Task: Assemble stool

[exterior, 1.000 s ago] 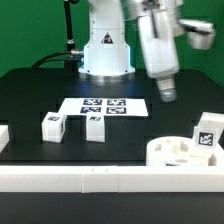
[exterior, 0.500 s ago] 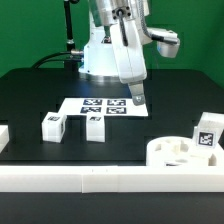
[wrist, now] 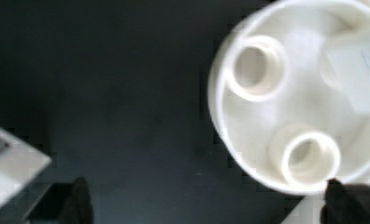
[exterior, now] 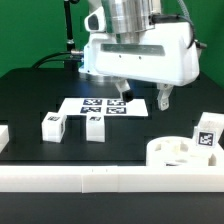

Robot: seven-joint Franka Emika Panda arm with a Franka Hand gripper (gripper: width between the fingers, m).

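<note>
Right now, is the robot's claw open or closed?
Open. The gripper has its two fingers spread wide apart with nothing between them; the wrist view shows the same gap.

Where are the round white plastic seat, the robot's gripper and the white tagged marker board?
Round white plastic seat (exterior: 166,155): exterior view, front rim.
Gripper (exterior: 142,101): exterior view, midway between fingertips.
Marker board (exterior: 72,107): exterior view, bare white edge.

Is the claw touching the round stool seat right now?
Apart. In the exterior view, bare black table shows between the open claw and the seat.
</note>
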